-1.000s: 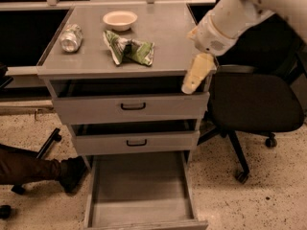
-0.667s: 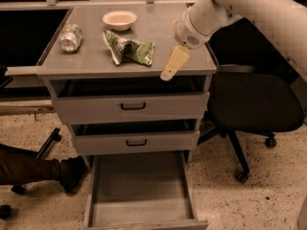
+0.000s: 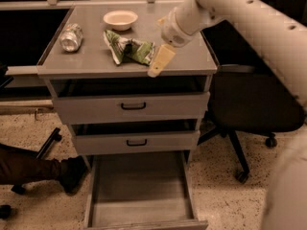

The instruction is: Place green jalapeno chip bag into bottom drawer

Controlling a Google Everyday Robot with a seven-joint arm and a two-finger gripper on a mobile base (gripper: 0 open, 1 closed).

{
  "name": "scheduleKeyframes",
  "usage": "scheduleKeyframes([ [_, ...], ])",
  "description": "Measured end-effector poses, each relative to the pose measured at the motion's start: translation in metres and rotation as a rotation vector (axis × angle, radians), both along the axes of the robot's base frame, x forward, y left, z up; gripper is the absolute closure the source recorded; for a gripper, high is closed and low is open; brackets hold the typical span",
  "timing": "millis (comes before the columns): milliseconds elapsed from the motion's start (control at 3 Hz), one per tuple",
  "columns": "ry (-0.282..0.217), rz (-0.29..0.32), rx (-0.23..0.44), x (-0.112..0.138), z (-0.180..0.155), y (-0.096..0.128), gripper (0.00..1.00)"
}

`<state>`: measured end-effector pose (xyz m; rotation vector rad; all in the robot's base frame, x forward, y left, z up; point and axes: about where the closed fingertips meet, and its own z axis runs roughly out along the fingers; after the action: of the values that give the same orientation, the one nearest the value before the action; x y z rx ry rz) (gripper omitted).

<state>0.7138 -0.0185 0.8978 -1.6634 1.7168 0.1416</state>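
Note:
The green jalapeno chip bag (image 3: 127,49) lies crumpled on the grey cabinet top (image 3: 91,61), between the can and my gripper. My gripper (image 3: 160,61) hangs over the cabinet top just right of the bag, close to its right end, with the cream arm reaching in from the upper right. It holds nothing that I can see. The bottom drawer (image 3: 139,195) is pulled out below, its plain grey inside showing.
A cream bowl (image 3: 120,19) stands at the back of the top. A crushed silver can (image 3: 71,37) lies at the left. Two shallower drawers with black handles (image 3: 133,106) are slightly out. A black office chair (image 3: 249,104) stands right; a dark shoe (image 3: 72,174) left.
My gripper has swung left from beyond the cabinet's right edge, over the top, to just beside the chip bag. The bag and drawers have not moved.

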Motion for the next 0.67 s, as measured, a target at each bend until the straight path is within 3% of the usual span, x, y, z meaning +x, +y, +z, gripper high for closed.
scheduleKeyframes([
  [333,-0.047,0.033,0.076,0.043,-0.007,0.045,0.00],
  [667,-0.079,0.070,0.105,0.076,-0.015,0.084,0.00],
])
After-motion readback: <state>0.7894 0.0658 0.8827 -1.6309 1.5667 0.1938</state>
